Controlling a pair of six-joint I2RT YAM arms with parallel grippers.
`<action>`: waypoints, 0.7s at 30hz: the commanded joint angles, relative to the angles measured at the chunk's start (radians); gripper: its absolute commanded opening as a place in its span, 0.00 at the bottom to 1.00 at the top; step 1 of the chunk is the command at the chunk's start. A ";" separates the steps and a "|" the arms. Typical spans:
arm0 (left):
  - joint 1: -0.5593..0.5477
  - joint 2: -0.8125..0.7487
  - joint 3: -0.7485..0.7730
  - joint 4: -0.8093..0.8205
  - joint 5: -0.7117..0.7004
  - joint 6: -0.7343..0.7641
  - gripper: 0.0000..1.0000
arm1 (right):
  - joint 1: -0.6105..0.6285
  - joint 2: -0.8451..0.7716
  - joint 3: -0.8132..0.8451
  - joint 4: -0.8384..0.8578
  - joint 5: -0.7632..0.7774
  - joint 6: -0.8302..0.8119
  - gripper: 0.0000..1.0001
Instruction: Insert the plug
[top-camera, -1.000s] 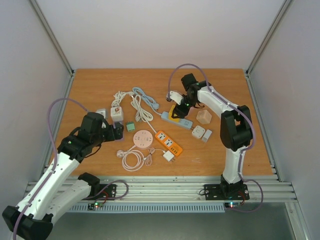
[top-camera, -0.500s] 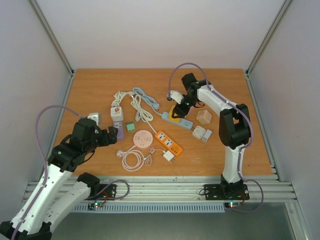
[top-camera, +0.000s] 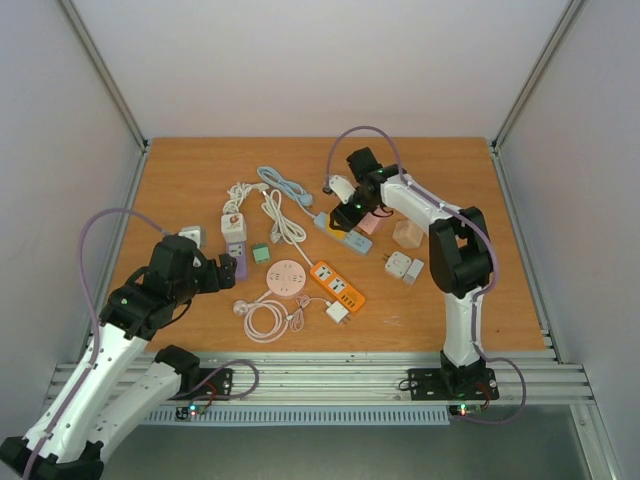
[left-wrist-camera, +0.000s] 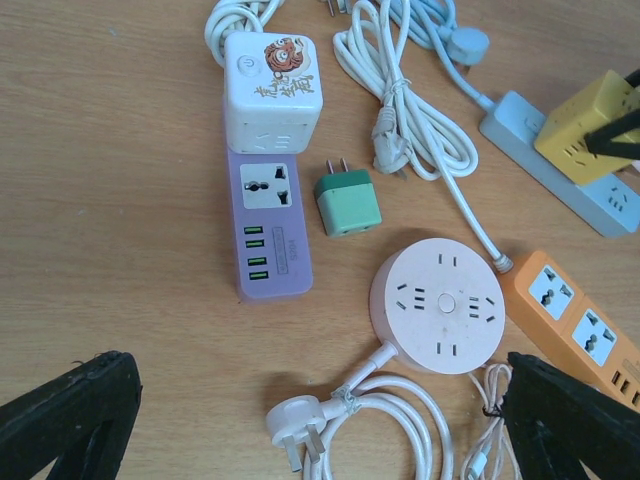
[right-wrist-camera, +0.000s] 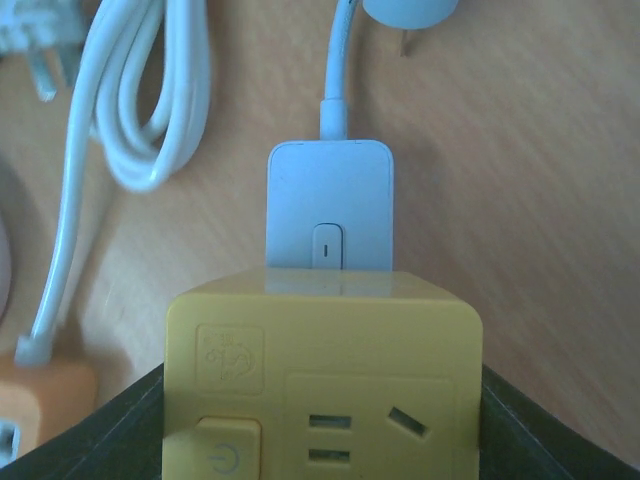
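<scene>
The left gripper (left-wrist-camera: 320, 400) is hovering with jaws spread wide near the purple strip; the green adapter (left-wrist-camera: 347, 200) is lying just beside the purple strip (left-wrist-camera: 268, 225), prongs pointing away.

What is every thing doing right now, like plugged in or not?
yellow cube: gripped by right gripper, over blue strip; plugged in or not, can't tell
left gripper: open, empty
white cube: sitting on purple strip, at its end
purple strip: seen sockets empty
green adapter: loose, unplugged
pink socket: holes empty
orange strip: seen sockets empty
</scene>
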 joint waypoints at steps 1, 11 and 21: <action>0.004 -0.009 -0.010 0.030 -0.008 0.017 0.99 | 0.066 0.088 0.072 0.090 0.147 0.205 0.33; 0.003 -0.016 -0.011 0.032 -0.005 0.018 0.99 | 0.101 0.154 0.171 0.050 0.363 0.367 0.33; 0.003 -0.031 -0.012 0.030 -0.009 0.016 0.99 | 0.086 0.289 0.284 -0.116 0.198 0.415 0.34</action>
